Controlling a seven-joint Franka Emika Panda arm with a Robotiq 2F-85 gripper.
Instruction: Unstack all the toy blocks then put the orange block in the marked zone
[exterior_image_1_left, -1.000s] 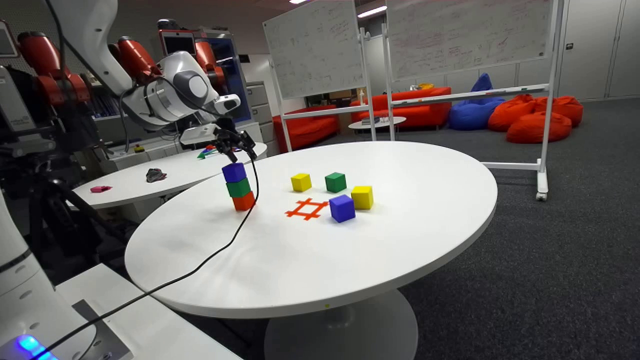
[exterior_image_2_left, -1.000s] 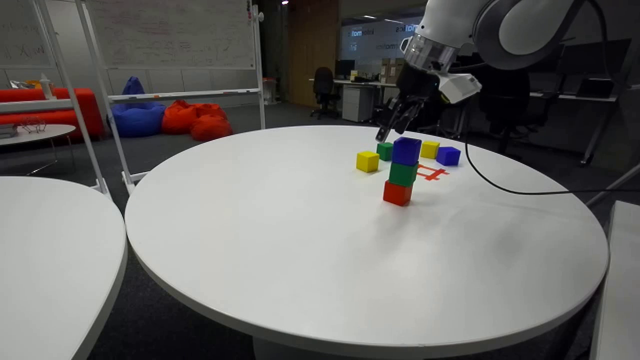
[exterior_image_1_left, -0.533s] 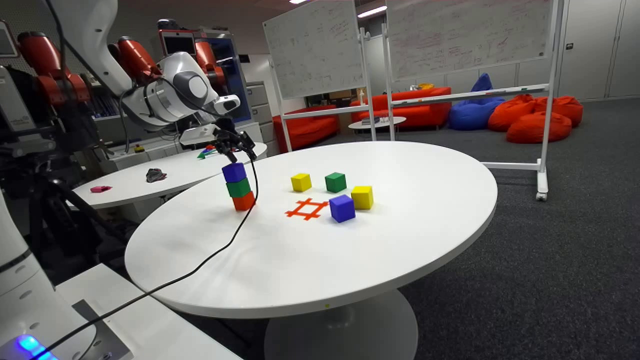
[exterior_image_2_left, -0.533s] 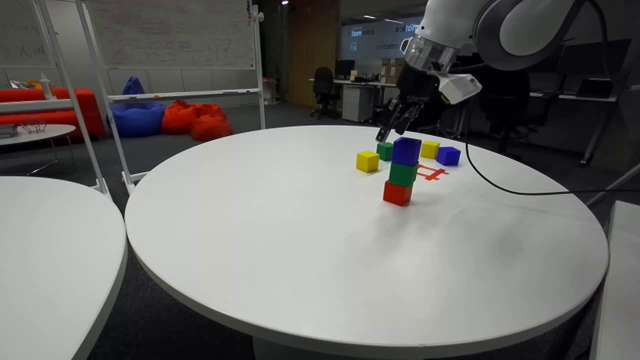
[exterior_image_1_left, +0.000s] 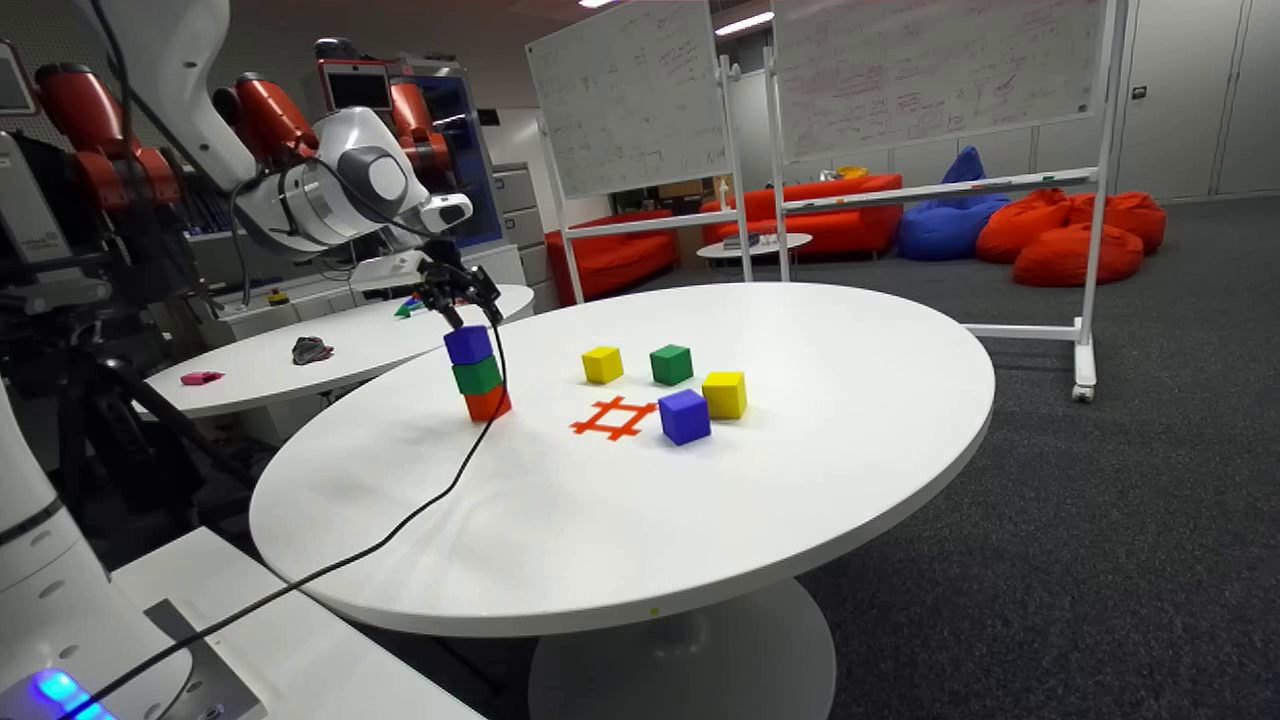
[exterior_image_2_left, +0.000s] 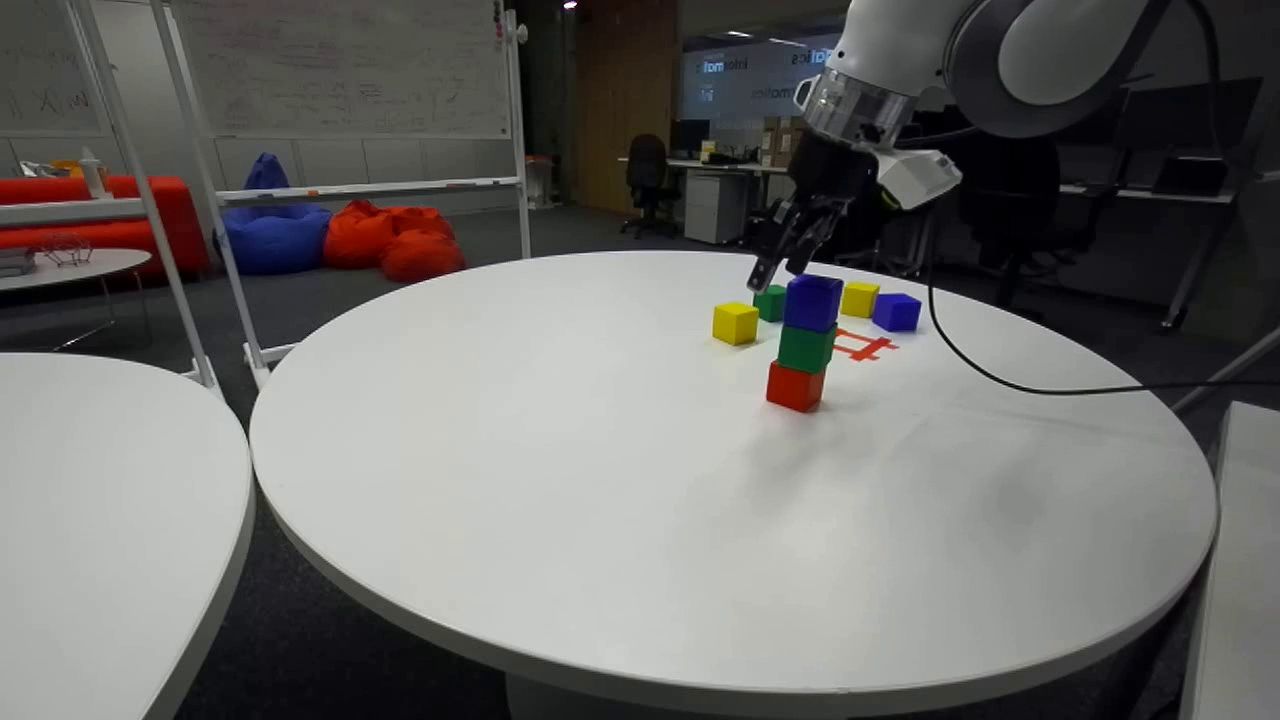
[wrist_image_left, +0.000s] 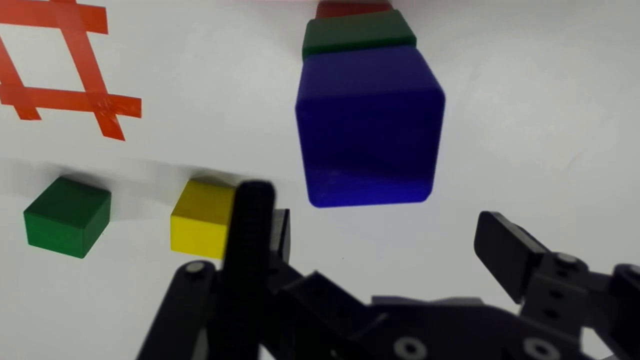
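Round white surface (exterior_image_1_left: 560, 530) | blue block (exterior_image_1_left: 468, 346) stacked on green block (exterior_image_1_left: 477, 377) on orange block (exterior_image_1_left: 485, 405) | 4 loose blocks (exterior_image_1_left: 685, 418) near marked zone (exterior_image_1_left: 613, 418) | claw (wrist_image_left: 379, 220) stands wide near that blue block

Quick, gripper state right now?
Gripper: open, holding nothing; the top blue block is not gripped.

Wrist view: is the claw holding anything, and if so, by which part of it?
Nothing is held. The claw stands open, white table showing between its jaws; the top blue block sits on a green block, outside the jaws' gap.
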